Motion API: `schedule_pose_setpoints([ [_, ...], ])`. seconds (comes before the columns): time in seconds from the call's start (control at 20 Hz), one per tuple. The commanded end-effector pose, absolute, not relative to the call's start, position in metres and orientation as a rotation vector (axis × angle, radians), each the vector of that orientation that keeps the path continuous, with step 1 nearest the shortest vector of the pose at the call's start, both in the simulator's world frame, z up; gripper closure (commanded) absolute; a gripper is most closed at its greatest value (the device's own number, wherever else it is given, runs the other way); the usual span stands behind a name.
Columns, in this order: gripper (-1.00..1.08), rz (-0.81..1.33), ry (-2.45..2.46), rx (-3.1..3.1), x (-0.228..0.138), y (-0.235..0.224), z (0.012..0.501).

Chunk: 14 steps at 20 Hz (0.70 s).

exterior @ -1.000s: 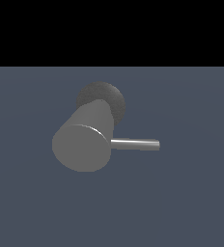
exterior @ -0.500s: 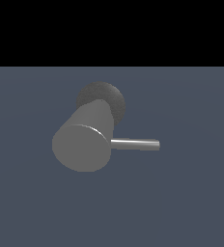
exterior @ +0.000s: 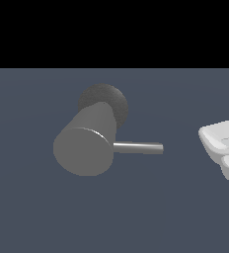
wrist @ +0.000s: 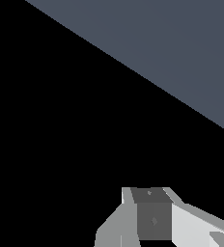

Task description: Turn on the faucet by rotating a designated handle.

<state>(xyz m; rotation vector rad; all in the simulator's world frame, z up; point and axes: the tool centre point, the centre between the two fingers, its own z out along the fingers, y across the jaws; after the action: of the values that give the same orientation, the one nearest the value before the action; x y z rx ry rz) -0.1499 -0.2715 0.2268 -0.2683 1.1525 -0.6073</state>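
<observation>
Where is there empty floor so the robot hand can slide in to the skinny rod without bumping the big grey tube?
Bare floor lies between the handle tip and the gripper at the exterior view's right edge. More lies below the rod and along the exterior view's left. It is tight only where the rod meets the faucet.

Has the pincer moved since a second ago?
Yes. The pincer has entered from the exterior view's right, toward the handle, which has stayed put.
</observation>
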Motion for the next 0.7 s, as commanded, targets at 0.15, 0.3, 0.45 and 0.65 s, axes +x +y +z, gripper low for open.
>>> schedule_pose_setpoints([
  [0.15,1.08,-0.515,1.286,-0.192,-0.15,-0.245,0.174],
  [0.3,1.08,-0.476,1.335,-0.166,-0.151,-0.233,0.155],
  [0.45,1.08,-0.449,1.371,-0.149,-0.152,-0.224,0.141],
  [0.65,1.08,-0.423,1.404,-0.134,-0.153,-0.215,0.129],
])
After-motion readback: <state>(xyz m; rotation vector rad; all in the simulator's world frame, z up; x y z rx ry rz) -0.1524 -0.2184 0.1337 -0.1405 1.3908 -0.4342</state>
